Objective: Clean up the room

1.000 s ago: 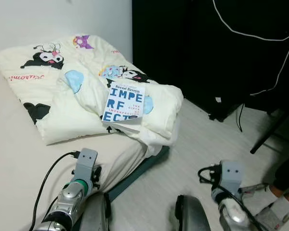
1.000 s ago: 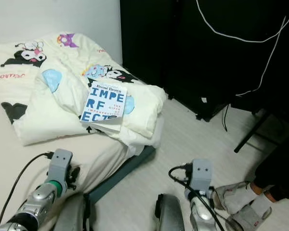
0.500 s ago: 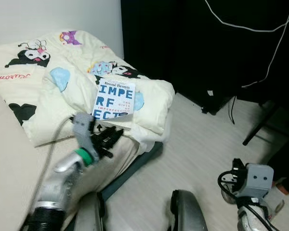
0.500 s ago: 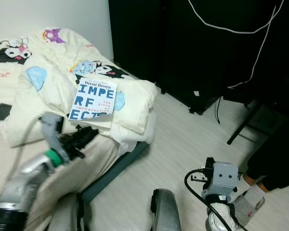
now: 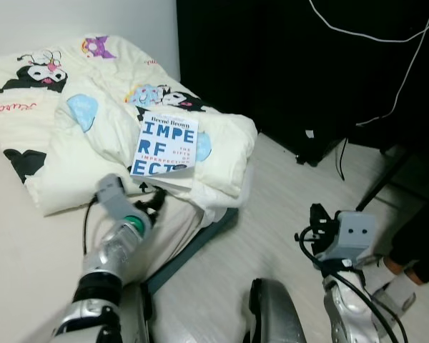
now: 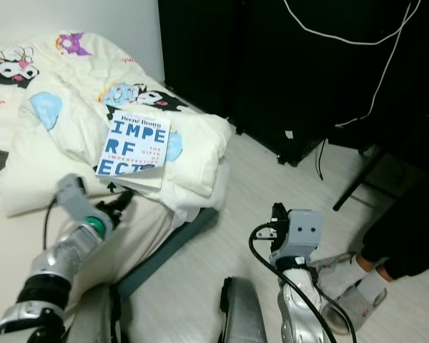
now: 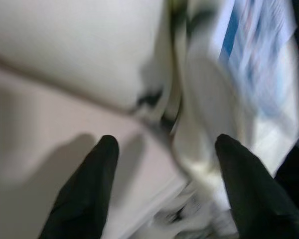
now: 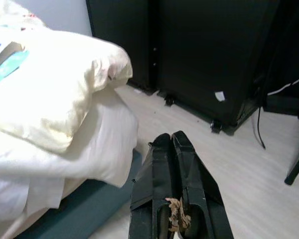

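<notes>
1. A blue and white book (image 5: 165, 147) lies on the folded cream duvet (image 5: 222, 153) at the bed's corner.
2. The left gripper (image 7: 162, 149), fingers spread apart, is just below the book; reaching appears underway.
3. The right gripper (image 8: 177, 144), fingers pressed together, hangs over the floor (image 5: 286, 214).
4. Next, likely closing on the book's lower edge.

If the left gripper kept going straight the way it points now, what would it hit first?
Probably the lower edge of the book lying on the folded duvet. The left gripper, fingers open, points at it from just below; the blurred wrist view leaves depth unclear.

book (image 5: 165, 146) cover "Brené Brown", "IMPERFECTION"
</notes>
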`<state>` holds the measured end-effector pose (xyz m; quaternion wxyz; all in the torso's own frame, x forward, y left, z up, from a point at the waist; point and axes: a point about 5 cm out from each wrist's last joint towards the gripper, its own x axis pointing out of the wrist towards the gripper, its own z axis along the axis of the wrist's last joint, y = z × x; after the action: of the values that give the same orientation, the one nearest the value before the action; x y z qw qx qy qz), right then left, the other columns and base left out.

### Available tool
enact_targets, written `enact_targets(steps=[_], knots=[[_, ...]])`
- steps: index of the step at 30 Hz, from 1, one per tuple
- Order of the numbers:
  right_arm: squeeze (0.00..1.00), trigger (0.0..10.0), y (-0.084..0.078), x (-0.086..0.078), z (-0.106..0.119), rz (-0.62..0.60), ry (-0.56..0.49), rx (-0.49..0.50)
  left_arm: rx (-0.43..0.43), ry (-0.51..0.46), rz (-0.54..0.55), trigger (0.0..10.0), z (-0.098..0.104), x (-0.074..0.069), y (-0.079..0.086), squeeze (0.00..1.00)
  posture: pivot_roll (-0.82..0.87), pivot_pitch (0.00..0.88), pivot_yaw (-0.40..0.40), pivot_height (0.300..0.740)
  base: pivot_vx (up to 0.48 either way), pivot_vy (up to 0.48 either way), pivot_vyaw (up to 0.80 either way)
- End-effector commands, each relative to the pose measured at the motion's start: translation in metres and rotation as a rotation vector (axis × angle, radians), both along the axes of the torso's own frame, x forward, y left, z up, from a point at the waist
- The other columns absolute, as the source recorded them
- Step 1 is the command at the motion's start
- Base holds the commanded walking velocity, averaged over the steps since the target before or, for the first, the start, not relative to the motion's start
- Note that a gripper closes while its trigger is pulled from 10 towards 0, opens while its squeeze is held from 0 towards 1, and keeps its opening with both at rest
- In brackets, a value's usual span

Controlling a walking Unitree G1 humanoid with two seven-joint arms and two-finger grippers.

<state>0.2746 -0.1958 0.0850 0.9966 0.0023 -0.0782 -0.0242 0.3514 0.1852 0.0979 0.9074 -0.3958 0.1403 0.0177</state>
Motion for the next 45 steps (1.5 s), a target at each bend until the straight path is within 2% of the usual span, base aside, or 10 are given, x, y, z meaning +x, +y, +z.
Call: enact_targets(steps=[1,5,15,16,17,28,32,38,41,45], knots=[[0.0,10.0,0.0,-0.004,-0.007,0.0,0.034,0.017,-0.044,-0.008,0.008,10.0,-0.001,-0.002,0.005,1.0,-0.03,0.139,0.006,0.571,0.0,0.0,0.0],[0.0,10.0,0.002,-0.003,-0.007,0.012,0.051,0.028,-0.151,-0.068,-0.032,10.0,0.006,0.003,0.001,1.0,-0.03,0.142,-0.002,0.571,0.0,0.0,0.0],[0.0,10.0,0.002,-0.002,-0.003,0.023,0.056,0.021,-0.2,-0.087,-0.079,10.0,0.007,0.005,-0.028,1.0,-0.05,0.15,-0.018,0.571,0.0,0.0,0.0],[0.0,10.0,0.002,-0.002,-0.003,0.028,0.058,0.02,-0.235,-0.096,-0.073,10.0,0.009,0.007,-0.032,0.75,-0.05,0.15,-0.018,0.571,0.0,0.0,0.0],[0.0,10.0,0.002,-0.002,-0.003,0.029,0.059,0.019,-0.255,-0.108,-0.069,10.0,0.011,0.008,-0.033,0.0,-0.05,0.152,-0.02,0.571,0.0,0.0,0.0],[0.0,10.0,0.007,0.001,-0.001,0.05,0.065,0.02,-0.314,-0.17,-0.064,10.0,0.026,0.025,-0.046,0.0,-0.07,0.152,-0.031,0.571,0.0,0.0,0.0],[0.0,10.0,0.006,0.0,0.0,0.052,0.065,0.019,-0.311,-0.181,-0.049,10.0,0.03,0.028,-0.042,0.0,-0.07,0.152,-0.031,0.571,0.0,0.0,0.0],[0.0,10.0,0.003,-0.004,-0.003,0.041,0.075,0.021,-0.268,-0.191,-0.012,10.0,0.026,0.021,-0.01,0.0,-0.06,0.158,-0.02,0.571,0.0,0.0,0.0],[0.0,10.0,0.004,-0.003,-0.004,0.044,0.079,0.023,-0.252,-0.193,0.051,10.0,0.019,0.012,0.018,0.0,-0.05,0.157,-0.03,0.571,0.0,0.0,0.0],[0.0,10.0,0.008,0.0,-0.003,0.065,0.083,0.023,-0.238,-0.202,0.087,10.0,0.018,0.006,0.033,0.0,-0.05,0.154,-0.038,0.571,0.0,0.0,0.0]])
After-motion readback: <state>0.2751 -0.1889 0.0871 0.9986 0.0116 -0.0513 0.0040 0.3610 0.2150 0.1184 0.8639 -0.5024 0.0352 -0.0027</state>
